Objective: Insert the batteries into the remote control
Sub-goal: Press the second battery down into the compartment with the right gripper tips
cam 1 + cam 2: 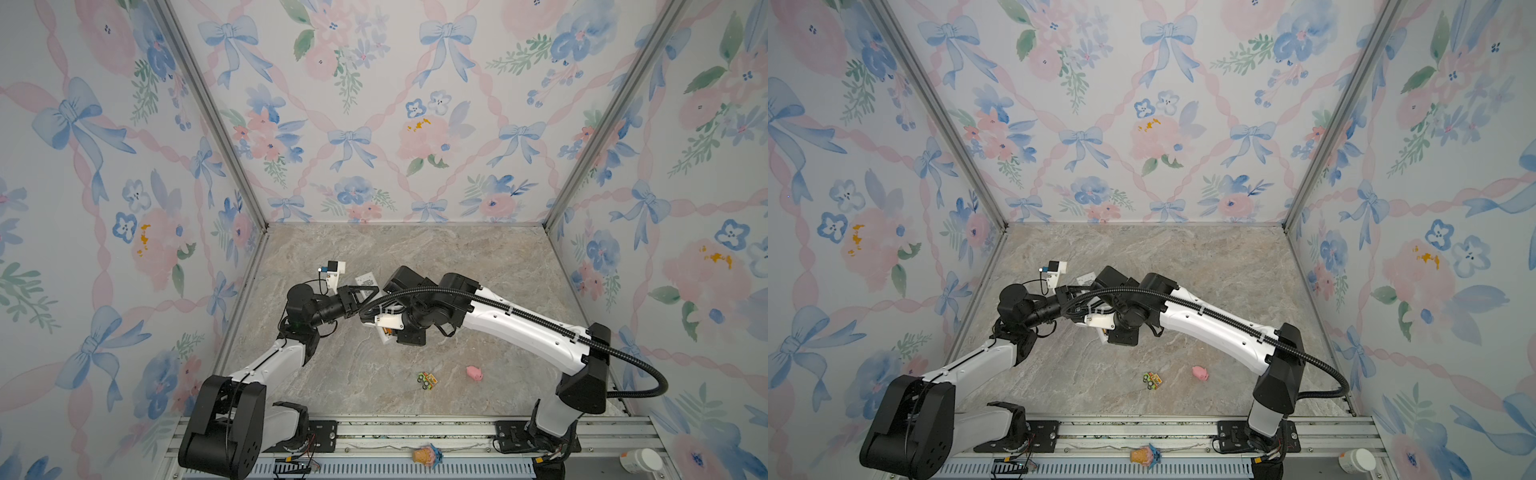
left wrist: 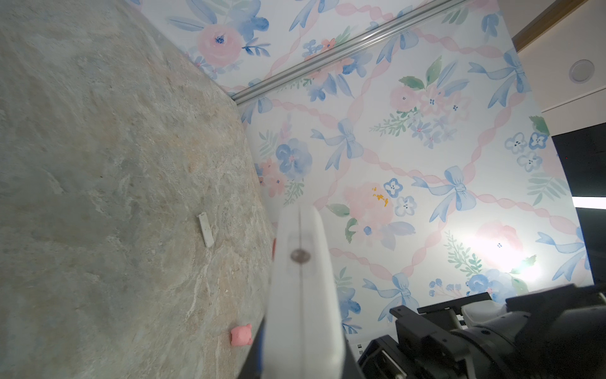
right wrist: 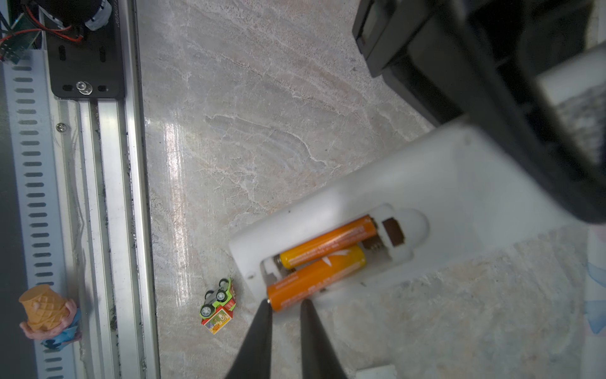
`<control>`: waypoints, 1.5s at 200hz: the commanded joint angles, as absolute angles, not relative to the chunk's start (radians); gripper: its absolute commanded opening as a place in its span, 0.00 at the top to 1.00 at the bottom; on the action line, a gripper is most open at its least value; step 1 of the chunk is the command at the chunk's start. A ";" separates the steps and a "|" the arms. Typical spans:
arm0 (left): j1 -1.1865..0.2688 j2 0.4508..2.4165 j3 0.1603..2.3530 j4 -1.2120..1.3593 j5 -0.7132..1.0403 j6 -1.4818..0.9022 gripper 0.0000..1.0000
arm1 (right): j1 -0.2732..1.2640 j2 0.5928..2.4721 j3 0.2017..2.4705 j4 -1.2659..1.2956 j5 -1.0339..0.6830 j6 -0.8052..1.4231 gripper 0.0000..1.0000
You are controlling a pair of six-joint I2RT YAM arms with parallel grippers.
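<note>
toy car (image 1: 428,380), pink pig (image 1: 474,372) low centre on bench (image 1: 478,266) | right jaws: narrow gap, fingertips (image 3: 262,315) touching outer battery (image 3: 314,275) end, grip unclear | inner battery (image 3: 328,241) seated flat | both in remote control (image 3: 426,183) bay, mid-frame | left jaws clamped tight on remote control

Both top views: soft, even light; faint shadows on the beige marble-patterned table (image 1: 478,257); silver aluminium corner posts (image 1: 210,112) splay toward the edges. Left wrist view: white glare blooms on the floral wallpaper (image 2: 501,256); long slim white plastic remote control (image 2: 301,295) blurred, close to the lens. Right wrist view: bright streak on the table; two orange cylindrical batteries (image 3: 328,242) sharp.
</note>
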State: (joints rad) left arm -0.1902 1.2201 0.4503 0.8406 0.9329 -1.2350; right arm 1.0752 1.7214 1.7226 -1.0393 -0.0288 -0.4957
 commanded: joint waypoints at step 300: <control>-0.191 1.206 0.462 0.873 0.968 -1.245 1.00 | 1.042 1.971 1.985 -1.241 0.028 -0.345 0.94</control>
State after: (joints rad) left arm -0.1825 1.2259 0.4500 0.8089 0.8986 -1.1858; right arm 1.0603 1.9125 1.9579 -1.2400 -0.0025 -0.3775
